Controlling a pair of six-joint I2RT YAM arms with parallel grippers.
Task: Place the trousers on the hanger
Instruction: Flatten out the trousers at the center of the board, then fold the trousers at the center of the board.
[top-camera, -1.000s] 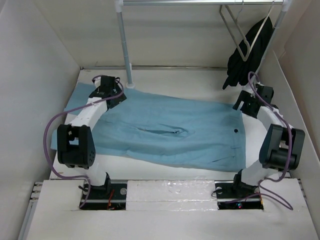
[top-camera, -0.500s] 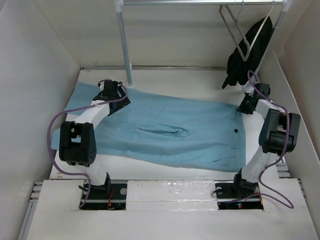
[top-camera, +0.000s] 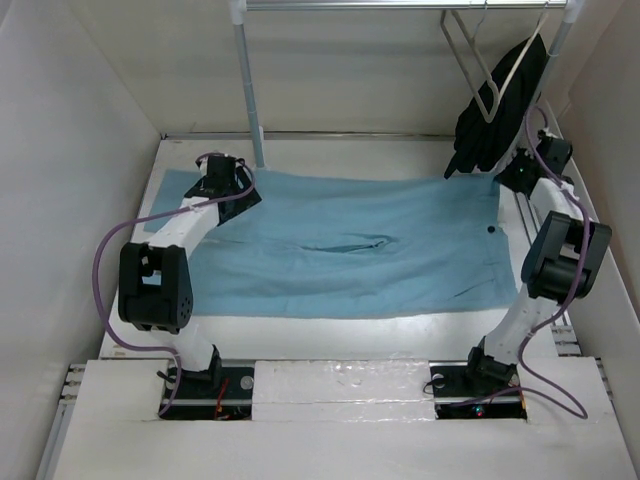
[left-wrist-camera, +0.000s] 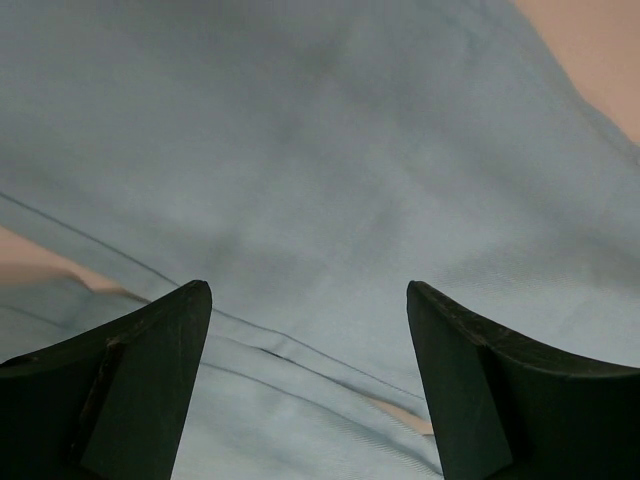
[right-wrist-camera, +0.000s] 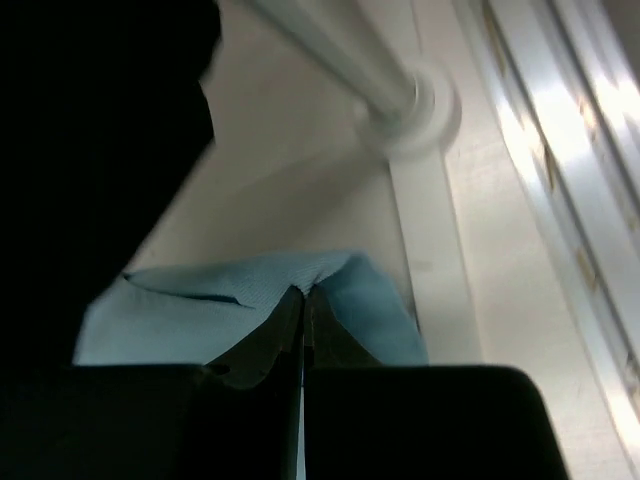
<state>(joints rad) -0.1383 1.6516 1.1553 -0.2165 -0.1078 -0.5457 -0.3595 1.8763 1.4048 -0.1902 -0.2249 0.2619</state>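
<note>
Trousers (top-camera: 350, 255): flat on the table, long axis left to right, waist to the right.
Hanger (top-camera: 460, 55): on the rail, above and behind the waist end; right arm nearer.
Right gripper (right-wrist-camera: 302, 300): closed, pinching the far waist corner.
Left gripper (left-wrist-camera: 305, 300): spread wide over the leg end, gripping nothing.

trousers (top-camera: 350, 245) flat on tbl (top-camera: 330, 335), hanger (top-camera: 470, 62) on rail (top-camera: 400, 5)
</note>
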